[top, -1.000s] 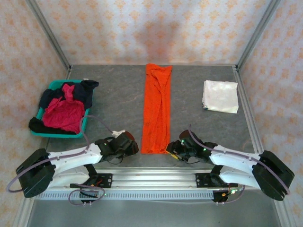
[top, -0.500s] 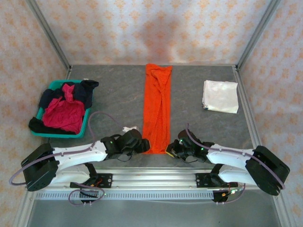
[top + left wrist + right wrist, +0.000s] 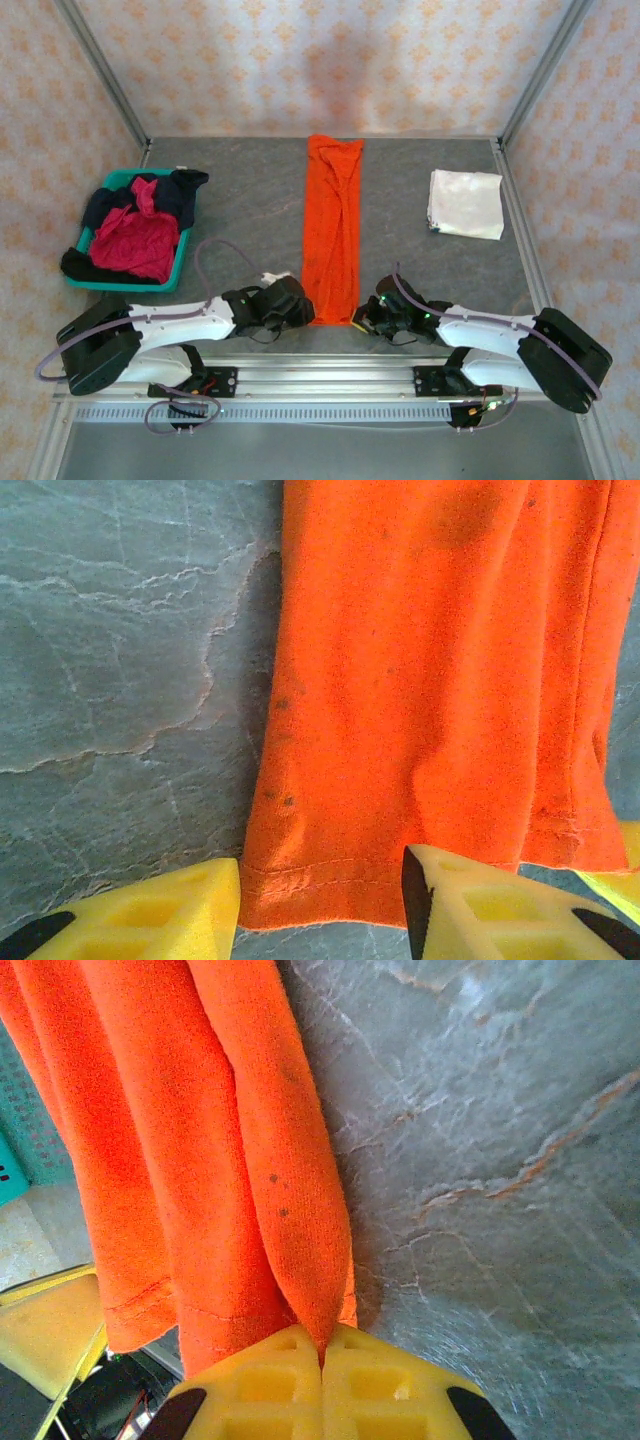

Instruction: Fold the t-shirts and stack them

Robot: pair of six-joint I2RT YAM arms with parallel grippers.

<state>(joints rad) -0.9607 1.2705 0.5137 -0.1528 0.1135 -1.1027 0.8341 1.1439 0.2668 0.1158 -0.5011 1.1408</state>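
At the tabletop's near edge, right gripper (image 3: 322, 1358) pinched tight on the hem of the orange t-shirt (image 3: 332, 235), a long strip down the middle; left gripper (image 3: 318, 905) gapes wide, straddling the hem's other corner.

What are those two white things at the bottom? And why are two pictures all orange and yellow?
Those are two robot arms, bolted to the near edge of a grey table. The big picture comes from a camera above and behind them. The other two come from little cameras on the arms' wrists, so you see each hand's yellow fingers up close.

A long orange shirt lies in the middle of the table. A folded white shirt lies to the right. On the left is a teal basket holding a pink shirt and dark clothes.

The right hand is pinched shut on the orange shirt's near edge. The left hand is open, with the shirt's hem between its fingers.
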